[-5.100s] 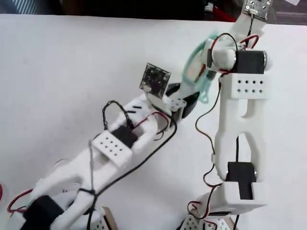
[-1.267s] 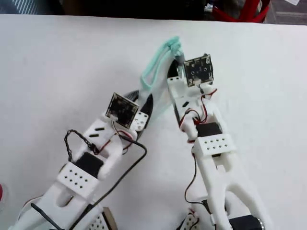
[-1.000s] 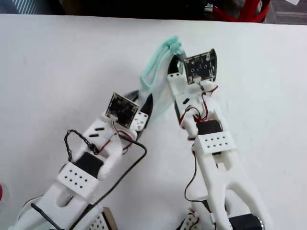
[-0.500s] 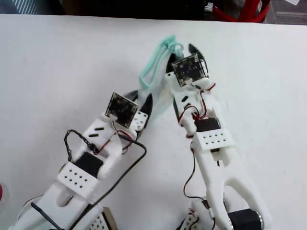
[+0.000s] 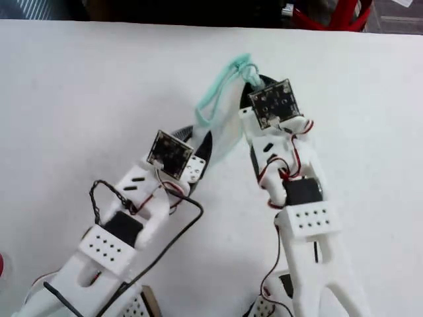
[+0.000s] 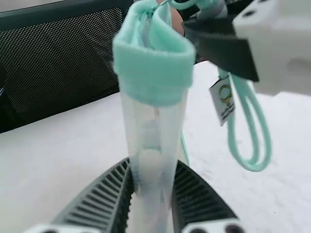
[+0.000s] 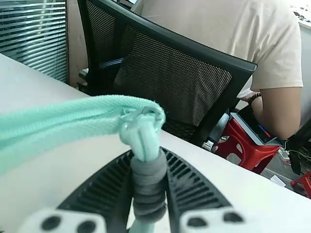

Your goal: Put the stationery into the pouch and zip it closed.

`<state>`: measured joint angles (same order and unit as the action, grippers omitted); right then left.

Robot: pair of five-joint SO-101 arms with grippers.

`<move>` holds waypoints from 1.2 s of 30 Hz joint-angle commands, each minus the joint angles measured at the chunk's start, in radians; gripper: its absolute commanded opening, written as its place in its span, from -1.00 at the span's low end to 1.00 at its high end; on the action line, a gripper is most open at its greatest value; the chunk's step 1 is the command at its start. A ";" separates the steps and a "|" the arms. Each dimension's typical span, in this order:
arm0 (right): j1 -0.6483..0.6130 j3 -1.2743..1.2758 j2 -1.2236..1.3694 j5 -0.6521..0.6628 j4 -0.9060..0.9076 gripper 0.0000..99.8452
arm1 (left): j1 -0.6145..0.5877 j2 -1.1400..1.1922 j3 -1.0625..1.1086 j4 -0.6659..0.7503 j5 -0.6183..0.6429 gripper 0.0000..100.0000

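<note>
Though clamped, clear mint-banded pouch

Office: mesh chair, window blinds (white table).

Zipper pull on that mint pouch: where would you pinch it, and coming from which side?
Pinch the grey sleeve on the pull cord, close to the zipper, coming from beyond the end of the pouch. It hangs clear of the mint band as a narrow stub, as the right tool holds it, while the left tool clamps its clear body.
</note>
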<state>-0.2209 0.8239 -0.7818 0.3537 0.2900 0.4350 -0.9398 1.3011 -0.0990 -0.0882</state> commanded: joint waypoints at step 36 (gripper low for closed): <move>-0.295 -0.833 0.242 0.089 1.178 -0.96 | -0.031 -0.035 0.038 0.123 0.000 -0.95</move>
<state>-0.4910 0.0230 -0.5501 0.4012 1.4147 0.4227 -0.9567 1.3732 0.0115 -0.0882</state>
